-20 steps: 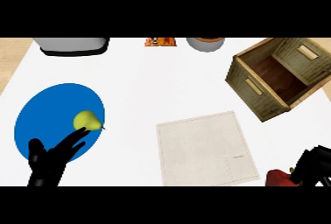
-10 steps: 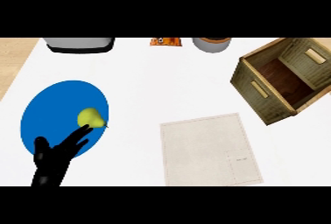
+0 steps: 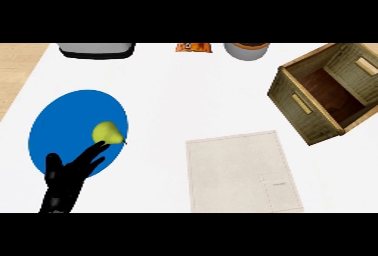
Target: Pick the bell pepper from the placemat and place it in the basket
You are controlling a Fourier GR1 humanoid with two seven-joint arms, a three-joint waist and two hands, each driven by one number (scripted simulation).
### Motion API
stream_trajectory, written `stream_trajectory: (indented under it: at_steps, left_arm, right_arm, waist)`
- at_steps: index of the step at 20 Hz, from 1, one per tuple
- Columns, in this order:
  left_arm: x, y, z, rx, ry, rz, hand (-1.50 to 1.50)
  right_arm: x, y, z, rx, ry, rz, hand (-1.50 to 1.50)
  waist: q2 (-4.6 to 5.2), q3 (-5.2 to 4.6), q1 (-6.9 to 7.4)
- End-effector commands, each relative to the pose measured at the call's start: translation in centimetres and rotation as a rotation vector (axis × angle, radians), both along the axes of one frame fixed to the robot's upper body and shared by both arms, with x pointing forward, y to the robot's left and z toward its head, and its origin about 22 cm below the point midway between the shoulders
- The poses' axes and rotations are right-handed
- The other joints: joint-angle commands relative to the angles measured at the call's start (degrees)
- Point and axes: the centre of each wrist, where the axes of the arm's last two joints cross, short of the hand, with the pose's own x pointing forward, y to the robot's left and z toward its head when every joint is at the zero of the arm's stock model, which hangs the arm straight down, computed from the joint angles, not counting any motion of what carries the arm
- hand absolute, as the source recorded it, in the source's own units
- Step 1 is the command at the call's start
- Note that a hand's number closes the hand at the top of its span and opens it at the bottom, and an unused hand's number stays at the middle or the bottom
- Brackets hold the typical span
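White counter (image 3: pixel 184 90) bears a blue plate (image 3: pixel 74 100) where the fruit (image 3: pixel 108 132) lies, yellow-green and pear-like, not on the placemat (image 3: pixel 240 170), at the straight, spread fingertips of the left hand (image 3: pixel 68 177) - probably light, smooth, slippery, best cupped round its belly.

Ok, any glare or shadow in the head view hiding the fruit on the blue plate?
Head view: the light is even, with no glare on the counter or the blue plate, and the fruit stands out plainly. Head view: the left hand is a flat black shape with no shading, so whether it touches the fruit cannot be told. Only the basket is darker inside.
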Motion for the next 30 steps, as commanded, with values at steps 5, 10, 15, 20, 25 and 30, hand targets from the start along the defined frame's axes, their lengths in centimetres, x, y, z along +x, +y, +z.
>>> stream_trajectory:
  at_steps: [5,10,15,20,25,30]
  left_arm:
    - [-0.1,0.6,-1.4,-0.002,0.076,0.015,0.0]
    - [-0.5,0.5,-1.0,0.004,0.085,0.013,0.0]
    - [0.0,-0.8,-1.5,-0.005,0.096,0.025,0.0]
    - [0.3,0.3,-0.5,-0.001,0.097,0.039,0.0]
    - [1.0,1.1,0.0,0.016,0.095,0.013,0.0]
    - [1.2,1.7,0.3,-0.004,0.092,0.027,0.0]
  right_arm:
    - [6.5,-1.4,-2.8,0.027,0.043,0.008,1.5]
    - [9.4,-0.7,-5.4,0.182,0.152,0.026,1.5]
    - [11.0,-2.0,-6.9,0.204,0.143,0.024,1.5]
    - [11.9,-4.8,-11.2,0.218,0.134,0.034,1.5]
    - [10.7,-7.6,-11.1,-0.069,0.12,-0.128,1.5]
    - [12.1,-7.0,-11.7,-0.121,0.062,-0.109,-1.5]
  waist:
    - [0.35,-0.33,-0.19]
    - [0.22,-0.32,-0.35]
    - [0.25,-0.32,-0.71]
    - [0.39,-0.27,-0.44]
    - [0.73,-0.24,-0.07]
    - [0.44,-0.27,-0.27]
